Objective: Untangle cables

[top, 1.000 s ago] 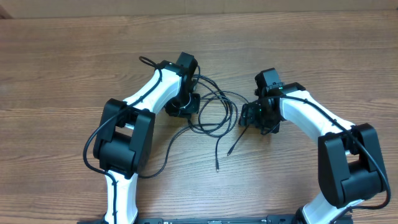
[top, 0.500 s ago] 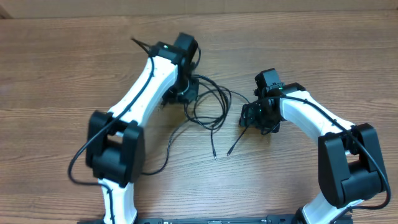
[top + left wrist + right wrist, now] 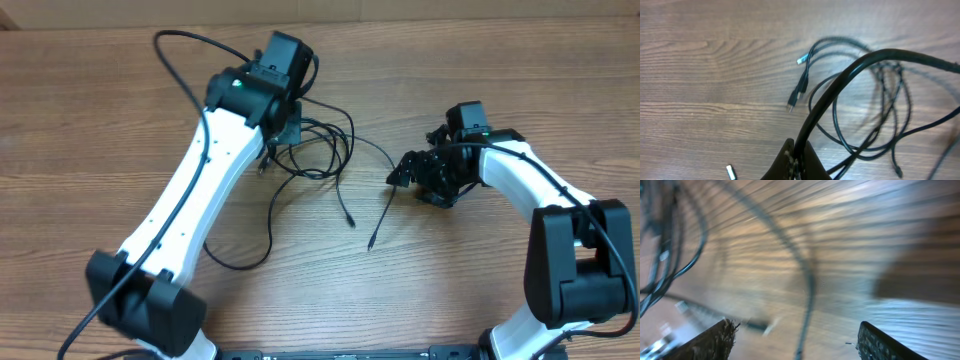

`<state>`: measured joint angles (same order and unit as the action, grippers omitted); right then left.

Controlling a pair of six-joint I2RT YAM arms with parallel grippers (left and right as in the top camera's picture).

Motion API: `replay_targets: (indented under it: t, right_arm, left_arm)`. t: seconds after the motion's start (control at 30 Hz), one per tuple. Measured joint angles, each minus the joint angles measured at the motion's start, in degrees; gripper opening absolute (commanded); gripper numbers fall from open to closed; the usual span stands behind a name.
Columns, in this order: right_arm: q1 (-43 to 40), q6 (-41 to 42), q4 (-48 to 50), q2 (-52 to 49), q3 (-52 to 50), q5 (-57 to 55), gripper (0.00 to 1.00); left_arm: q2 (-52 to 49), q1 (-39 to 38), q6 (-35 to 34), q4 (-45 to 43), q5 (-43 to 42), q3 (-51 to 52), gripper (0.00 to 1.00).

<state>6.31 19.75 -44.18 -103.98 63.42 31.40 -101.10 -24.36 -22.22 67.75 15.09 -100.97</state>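
Observation:
The cables (image 3: pixel 322 150) are thin black cords in a loose tangle at the table's middle, seen in the left wrist view as overlapping loops (image 3: pixel 875 100) with a silvery-tipped plug (image 3: pixel 801 60). My left gripper (image 3: pixel 287 128) sits at the tangle's left edge. Its jaws (image 3: pixel 800 159) are shut on one black cord that arcs up and to the right. My right gripper (image 3: pixel 402 170) stands open just right of the tangle. A blurred strand (image 3: pixel 807 305) runs between its spread fingers (image 3: pixel 715 340). Loose cable ends (image 3: pixel 372 238) trail toward the front.
A thicker black arm wire (image 3: pixel 180 50) loops out behind the left arm. A small silvery plug (image 3: pixel 730 171) lies on the wood near the left jaws. The wooden table (image 3: pixel 90 120) extends on all sides.
My left arm has stretched toward the far side, pulling the tangle up and slightly left. The right gripper has barely moved, still open.

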Motion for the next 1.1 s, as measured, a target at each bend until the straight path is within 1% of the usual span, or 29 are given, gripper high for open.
replay_targets:
  t: [0.1, 0.13, 0.27, 0.37, 0.47, 0.5, 0.57, 0.6, 0.63, 0.77, 0.8, 0.87, 0.97, 1.1]
  right_arm:
    - [-0.3, -0.9, -0.2, 0.0, 0.0, 4.9, 0.78]
    - [-0.3, -1.1, -0.4, 0.0, 0.0, 6.0, 0.78]
    - [-0.3, -1.6, -0.7, 0.0, 0.0, 8.2, 0.77]
    - [-0.3, -1.8, -0.9, 0.0, 0.0, 9.0, 0.75]
    - [-0.3, -1.8, -1.2, 0.0, 0.0, 9.2, 0.66]
    - [-0.3, -2.0, -1.3, 0.0, 0.0, 9.4, 0.61]
    - [-0.3, -2.1, -1.4, 0.0, 0.0, 9.6, 0.52]
    - [-0.3, -2.0, -1.4, 0.0, 0.0, 9.7, 0.48]
    - [-0.3, -2.3, -1.4, 0.0, 0.0, 9.7, 0.44]
    - [0.1, -2.1, -1.5, 0.0, 0.0, 9.8, 0.22]
    - [0.4, -2.3, -1.4, 0.0, 0.0, 9.7, 0.20]
    - [1.4, -1.9, -1.5, 0.0, 0.0, 9.8, 0.18]
    - [3.2, -1.9, -1.4, 0.0, 0.0, 9.6, 0.16]
    - [5.3, -1.8, -1.4, 0.0, 0.0, 8.7, 0.15]
  left_arm:
    - [2.3, 0.0, -1.3, -0.8, 0.0, 0.0, 0.05]
    - [2.9, 0.0, -1.6, -1.0, 0.0, 0.0, 0.08]
    - [3.4, 0.0, -2.1, -0.6, -0.1, -0.1, 0.10]
    - [3.3, 0.0, -2.4, 1.9, -0.5, -0.1, 0.19]
    - [2.7, 0.0, -2.9, 4.7, -1.6, -0.1, 0.19]
    - [2.1, 0.0, -3.1, 5.4, -1.6, -0.1, 0.21]
    - [0.5, 0.0, -3.3, 6.4, -1.8, -0.2, 0.35]
    - [-0.2, 0.0, -3.7, 6.4, -2.0, -0.2, 0.37]
    - [-1.2, 0.0, -4.0, 6.4, -2.4, -0.2, 0.37]
    - [-6.0, 0.0, -4.3, 6.9, -5.3, -0.2, 0.37]
    - [-7.5, 0.0, -4.3, 6.9, -6.5, -0.2, 0.37]
    - [-10.2, 0.0, -4.3, 6.8, -8.8, -0.2, 0.36]
    - [-14.3, 0.0, -4.1, 6.9, -12.8, -0.2, 0.32]
    - [-18.7, 0.0, -3.8, 7.5, -18.1, -0.2, 0.33]
